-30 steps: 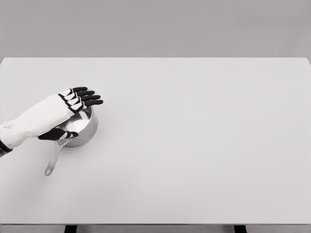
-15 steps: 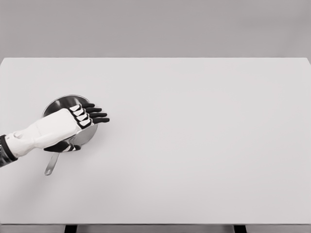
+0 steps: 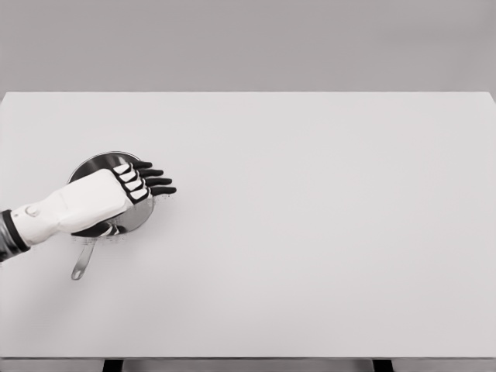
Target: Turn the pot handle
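head view: pot (image 3: 94, 167) lies under the left hand (image 3: 116, 195), handle (image 3: 81, 262) nearest the camera

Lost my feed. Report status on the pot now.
Left hand over pot, fingers spread, no grasp. Handle points toward robot. Right hand out of view. Table unobstructed.

left hand (image 3: 116, 192) flat over pot (image 3: 97, 165) — handle (image 3: 82, 260) toward camera

Steel pot (image 3: 91, 166) upright, handle (image 3: 81, 262) toward table's near-left
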